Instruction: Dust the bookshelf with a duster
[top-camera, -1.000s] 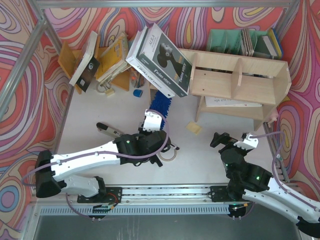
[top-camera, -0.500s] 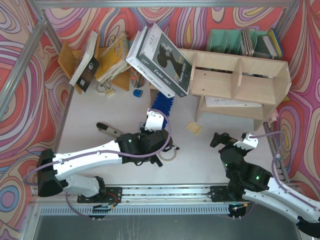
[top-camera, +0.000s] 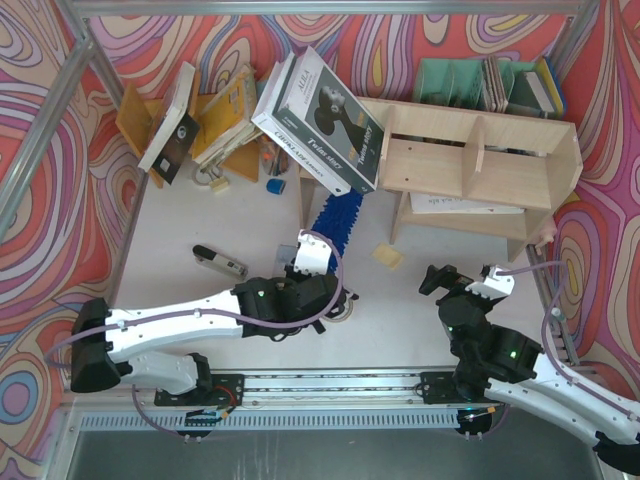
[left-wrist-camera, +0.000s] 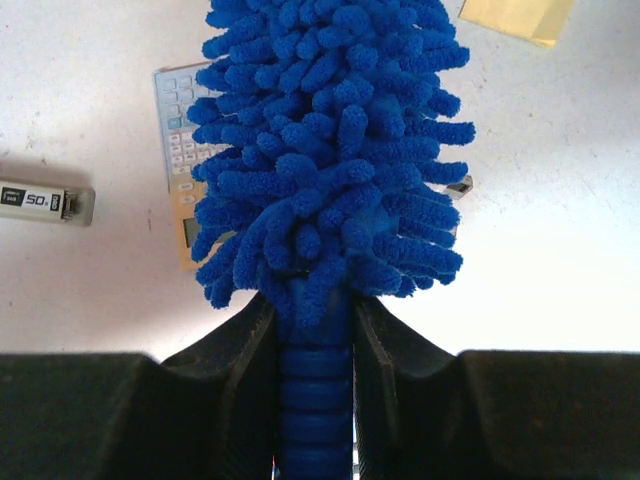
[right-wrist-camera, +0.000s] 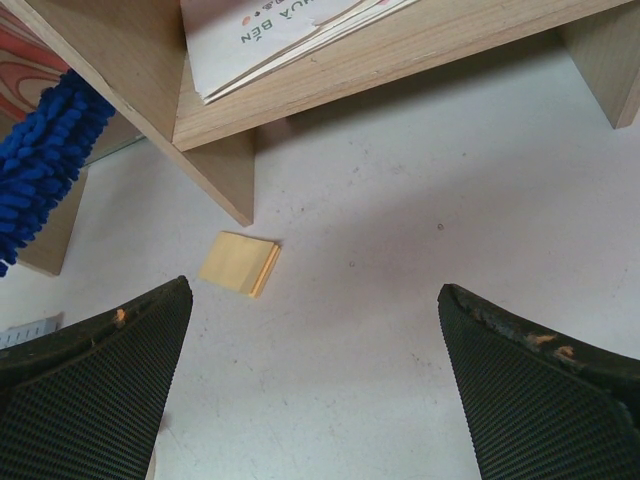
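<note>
Since a second ago, the left arm has drawn back toward the bottom of the overhead frame, and the duster (top-camera: 337, 218) has moved with it, its head still slanting up and to the right.

The fluffy blue head sits just above the centre of the overhead view. Its tip reaches under a large leaning book (top-camera: 320, 120) at the left end of the bookshelf (top-camera: 480, 160). In the right wrist view the head shows at the upper left edge, just beside the shelf's left upright panel. Contact with the wood cannot be told.

The left gripper (left-wrist-camera: 315, 320) is clamped tight on the duster's ribbed blue handle, right below the head. Under the head, on the white table (top-camera: 200, 220), lies a calculator (left-wrist-camera: 180, 130). A small grey labelled item (left-wrist-camera: 45, 203) lies at the left.

A yellow pad of notes (right-wrist-camera: 240, 263) rests near the shelf's foot. The right gripper (right-wrist-camera: 312, 300) hangs at lower right in the overhead view, jaws spread wide and holding nothing.
</note>
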